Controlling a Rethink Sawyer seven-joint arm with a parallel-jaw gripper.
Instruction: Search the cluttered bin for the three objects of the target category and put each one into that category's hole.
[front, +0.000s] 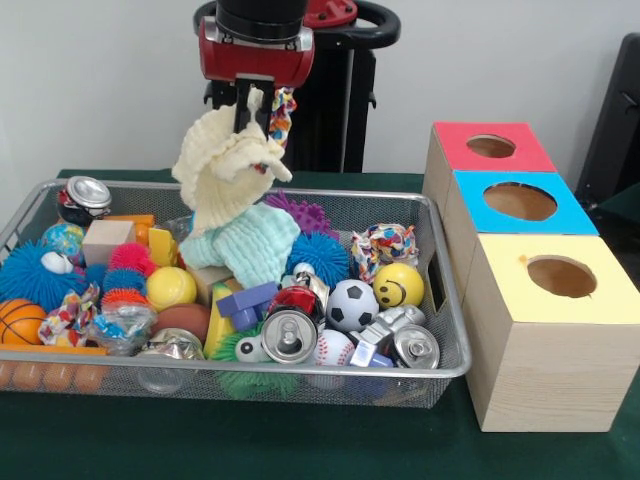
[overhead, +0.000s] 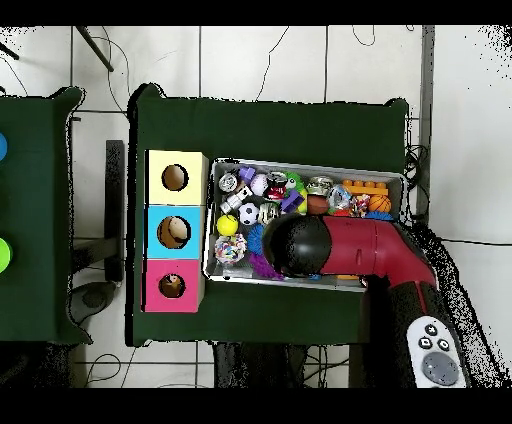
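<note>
My gripper (front: 256, 112) hangs above the middle of the wire bin (front: 440, 365), shut on a cream knitted cloth (front: 222, 170). The cloth dangles from the fingers, and its lower end reaches a mint knitted cloth (front: 255, 245) lying on the pile. A piece of coloured wrapping (front: 283, 110) shows right beside the fingers; I cannot tell whether it is gripped too. In the overhead view the red arm (overhead: 365, 248) covers the bin's middle and hides the gripper and the cloth.
Three wooden boxes stand beside the bin, with holes in a red top (front: 490, 146), a blue top (front: 520, 200) and a yellow top (front: 560, 275). The bin holds balls, crushed cans, spiky toys, crumpled wrappers and blocks. A soccer ball (front: 352, 303) lies near its front.
</note>
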